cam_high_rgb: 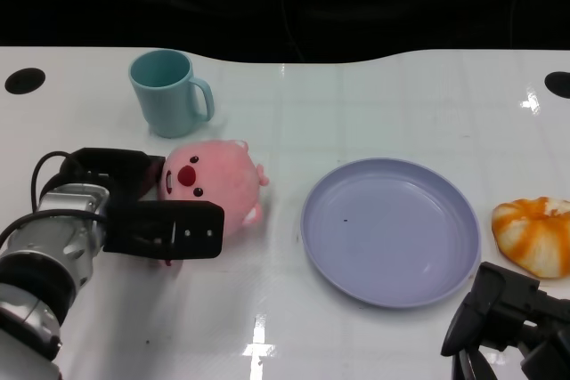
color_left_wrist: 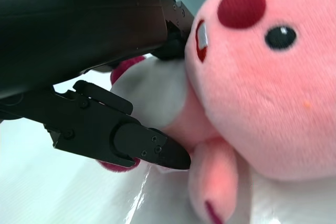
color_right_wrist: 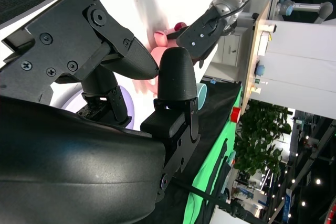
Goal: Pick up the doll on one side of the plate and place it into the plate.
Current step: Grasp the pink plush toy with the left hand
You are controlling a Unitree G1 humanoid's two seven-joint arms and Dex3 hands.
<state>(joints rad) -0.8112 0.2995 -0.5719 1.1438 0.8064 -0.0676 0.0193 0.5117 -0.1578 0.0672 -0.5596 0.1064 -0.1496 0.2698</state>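
- Head view: round pink plush doll (cam_high_rgb: pixel 216 183) with red nose and cheeks is lying on the white table (cam_high_rgb: pixel 374 104), left of the lavender round plastic plate (cam_high_rgb: pixel 390 230), apart from it, not in the plate.
- Left hand (cam_high_rgb: pixel 147 206) is closing around the doll from the left, one finger behind its head, another across its near side, touching the plush.
- Teal ceramic mug (cam_high_rgb: pixel 167 91) is standing upright far of the doll; orange-and-white striped plush (cam_high_rgb: pixel 536 233) is sitting right of the plate.
- Right hand (cam_high_rgb: pixel 508 318) is sitting at near right, off the plate, holding nothing.
- Left wrist view: black fingers (color_left_wrist: pixel 142 145) are pressing into the doll's (color_left_wrist: pixel 262 93) white belly and neck; the hand is closing on the doll.
- Right wrist view: right hand's fingers (color_right_wrist: pixel 176 77) are shut together with nothing between; the doll (color_right_wrist: pixel 165 38) is partly showing beyond them.
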